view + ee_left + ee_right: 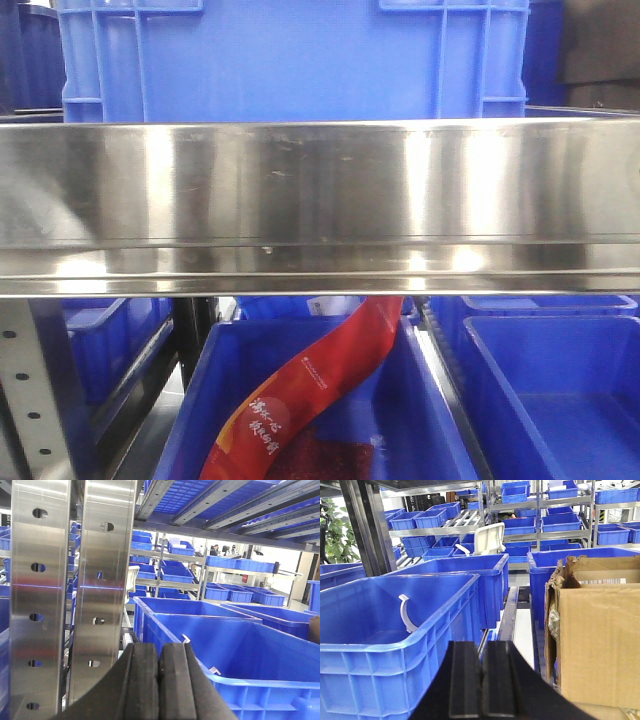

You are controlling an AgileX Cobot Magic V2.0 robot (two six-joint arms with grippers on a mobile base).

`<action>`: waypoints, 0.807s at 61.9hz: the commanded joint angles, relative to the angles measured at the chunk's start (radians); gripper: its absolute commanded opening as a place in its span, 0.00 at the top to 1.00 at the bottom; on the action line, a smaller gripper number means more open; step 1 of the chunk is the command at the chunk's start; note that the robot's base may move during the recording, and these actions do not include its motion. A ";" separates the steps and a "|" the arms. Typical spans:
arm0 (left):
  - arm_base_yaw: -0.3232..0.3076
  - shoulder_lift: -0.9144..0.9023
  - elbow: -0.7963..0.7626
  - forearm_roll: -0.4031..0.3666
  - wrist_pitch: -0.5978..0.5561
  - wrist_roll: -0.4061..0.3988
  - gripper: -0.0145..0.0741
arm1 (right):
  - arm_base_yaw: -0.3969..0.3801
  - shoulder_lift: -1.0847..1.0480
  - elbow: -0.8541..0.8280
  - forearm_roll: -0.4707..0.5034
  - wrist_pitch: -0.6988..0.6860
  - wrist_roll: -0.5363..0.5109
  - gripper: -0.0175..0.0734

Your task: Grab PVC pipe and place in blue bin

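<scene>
The PVC pipe [406,612], a slim white curved piece, leans against the inner wall of a large blue bin [420,641] in the right wrist view. My right gripper [481,645] is shut with nothing in it, just right of that bin's near corner and apart from the pipe. In the left wrist view, my left gripper [160,647] is also shut and empty, in front of another blue bin [250,682] and beside a steel rack post [102,605]. Neither gripper shows in the front view.
A torn cardboard box [600,640] stands close on the right of the right gripper. A steel shelf beam [320,200] fills the front view, with a blue crate [290,60] above it. Below, a red packet [320,380] lies in a blue bin [440,420]. Racks of blue bins stand behind.
</scene>
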 commanded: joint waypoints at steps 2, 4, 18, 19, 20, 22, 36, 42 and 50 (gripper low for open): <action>0.004 -0.006 0.000 -0.005 -0.019 0.001 0.96 | -0.004 -0.007 -0.001 -0.007 -0.017 0.000 0.99; 0.004 -0.006 0.000 -0.005 -0.019 0.001 0.96 | -0.004 -0.007 -0.001 -0.007 -0.017 0.000 0.99; 0.004 -0.006 0.000 -0.005 -0.019 0.001 0.96 | -0.004 -0.007 -0.001 -0.007 -0.017 0.000 0.99; 0.004 -0.006 0.000 -0.005 -0.019 0.001 0.96 | -0.004 -0.007 -0.001 -0.007 -0.017 0.000 0.99; 0.004 -0.006 0.000 -0.005 -0.019 0.001 0.96 | -0.004 -0.007 -0.001 -0.007 -0.017 0.000 0.99; 0.004 -0.006 0.000 -0.005 -0.019 0.001 0.96 | -0.004 -0.007 -0.001 -0.007 -0.017 0.000 0.99; 0.004 -0.006 0.000 -0.005 -0.019 0.001 0.96 | -0.004 -0.010 0.013 -0.012 -0.023 0.000 0.99; 0.004 -0.006 0.000 -0.005 -0.019 0.001 0.96 | -0.004 -0.035 0.057 -0.036 -0.044 -0.009 0.99; 0.004 -0.006 0.000 -0.005 -0.019 0.001 0.96 | -0.027 -0.113 0.155 -0.042 -0.130 -0.036 0.99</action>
